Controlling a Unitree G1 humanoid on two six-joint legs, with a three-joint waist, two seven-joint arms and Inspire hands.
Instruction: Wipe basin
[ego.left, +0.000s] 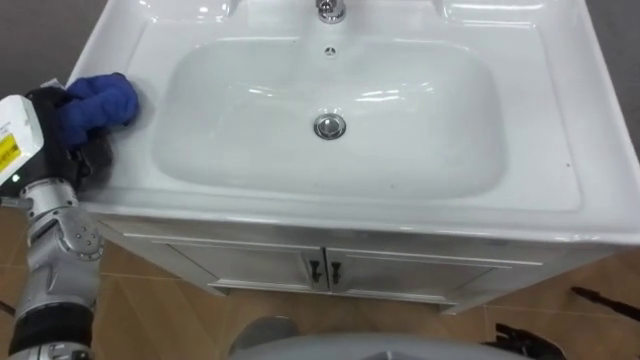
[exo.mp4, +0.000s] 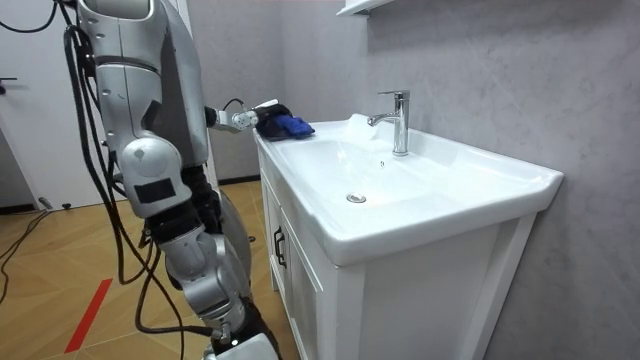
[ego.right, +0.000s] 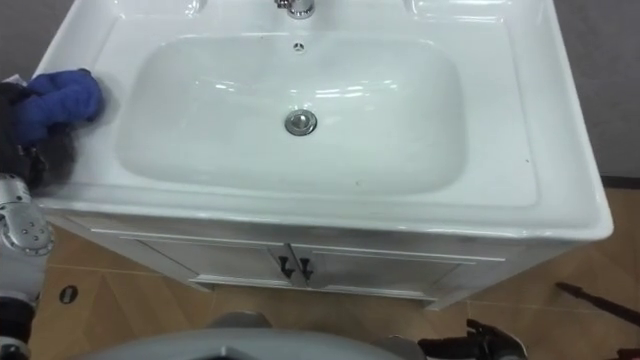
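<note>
Now my left hand (ego.left: 85, 148) is clamped round the blue cloth (ego.left: 103, 98), which sits on the flat rim of the white basin (ego.left: 540, 170) at nine o'clock from the drain (ego.left: 329, 126); the tap (ego.left: 331, 10) stands at twelve

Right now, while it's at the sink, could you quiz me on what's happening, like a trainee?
1. True or false: the blue cloth is at the left rim of the basin.
2. What holds the cloth? A) the left hand B) a person C) nothing
3. Fill in: the cabinet doors under the basin are ____.
Key: 1 true; 2 A; 3 closed.
</note>
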